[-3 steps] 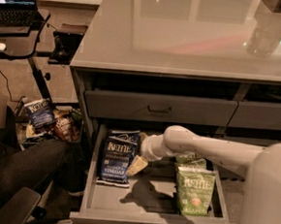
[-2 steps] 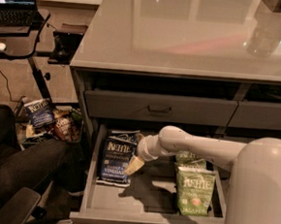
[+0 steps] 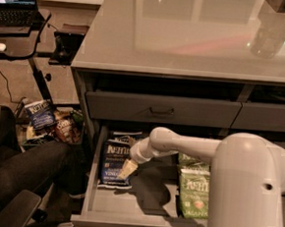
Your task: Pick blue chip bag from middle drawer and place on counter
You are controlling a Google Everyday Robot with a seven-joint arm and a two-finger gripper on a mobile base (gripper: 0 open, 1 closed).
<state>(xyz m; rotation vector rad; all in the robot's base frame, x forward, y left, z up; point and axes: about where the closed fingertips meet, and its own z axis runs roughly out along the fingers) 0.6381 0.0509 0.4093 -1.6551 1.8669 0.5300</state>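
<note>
The blue chip bag (image 3: 114, 162) lies flat at the left side of the open middle drawer (image 3: 125, 210), its white Kettle logo facing up. My arm reaches in from the right over the drawer. My gripper (image 3: 127, 170) hangs at the bag's right edge, its pale fingertips close above or touching the bag; I cannot tell which. The glossy grey counter (image 3: 188, 35) spreads above the drawers.
Two light green Kettle bags (image 3: 193, 188) lie at the drawer's right side. A shallower closed drawer front (image 3: 162, 109) sits above the open one. A person's leg (image 3: 24, 170), loose snack bags on the floor (image 3: 41, 115) and a laptop stand (image 3: 20, 37) are at left.
My gripper has moved a little left and down, closer onto the blue bag's right edge. The bag has not moved.
</note>
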